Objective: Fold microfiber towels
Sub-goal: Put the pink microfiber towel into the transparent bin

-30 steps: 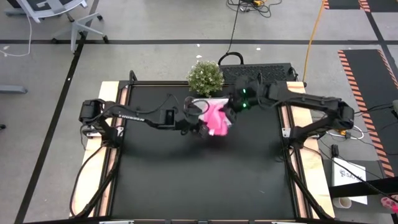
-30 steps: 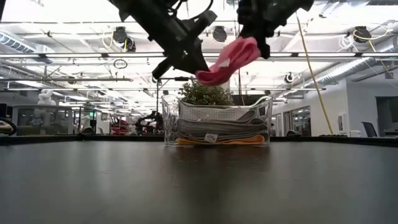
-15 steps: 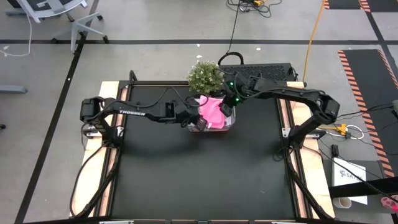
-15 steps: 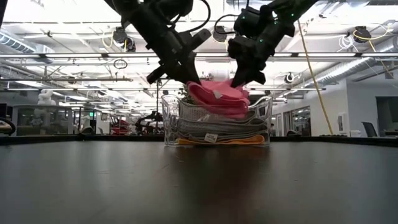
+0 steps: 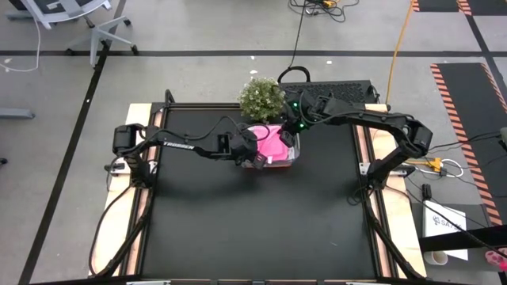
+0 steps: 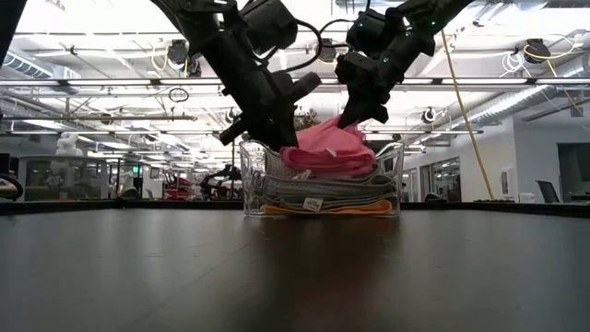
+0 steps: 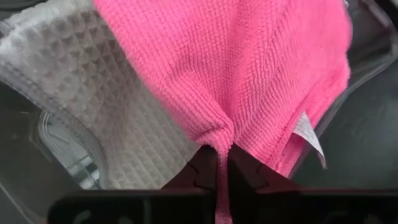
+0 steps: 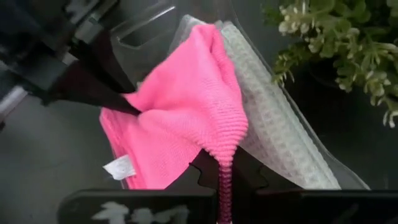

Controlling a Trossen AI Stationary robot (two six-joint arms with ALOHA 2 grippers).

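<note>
The pink towel [image 5: 273, 143] lies bunched on top of a stack in the clear plastic tub [image 6: 392, 180] at the table's far middle. Under it are light grey towels [image 6: 323, 189] and, at the bottom, an orange-yellow one [image 6: 323, 210]. A grey waffle towel also shows in the left wrist view [image 7: 87, 81]. My left gripper [image 5: 255, 155] is at the tub's left end, shut on the pink towel. My right gripper [image 5: 291, 133] is at the tub's far right, also shut on it. My left gripper pinches a gathered bit of the pink towel's edge [image 7: 219, 138] between its two shut fingers, slanting down from the table's left. The towel spreads out from the fingers and lies on the grey towel in the tub. My right gripper pinches a bunched fold of the pink towel [image 8: 224, 154] between its two shut fingers, slanting down from the table's right. The towel rises to a small peak at the fingers [image 6: 348, 127]; the rest lies on the stack in the tub.
A small potted plant [image 5: 261, 96] stands just behind the tub, close to my right gripper. A dark case [image 5: 337, 89] lies at the table's far edge. The black table top [image 5: 261, 214] lies open in front of the tub.
Both grippers, still shut on the pink towel, have gone toward the table's far edge and down over the tub. The towel, which hung in the air between them, now lies bunched on the stack in the tub.
</note>
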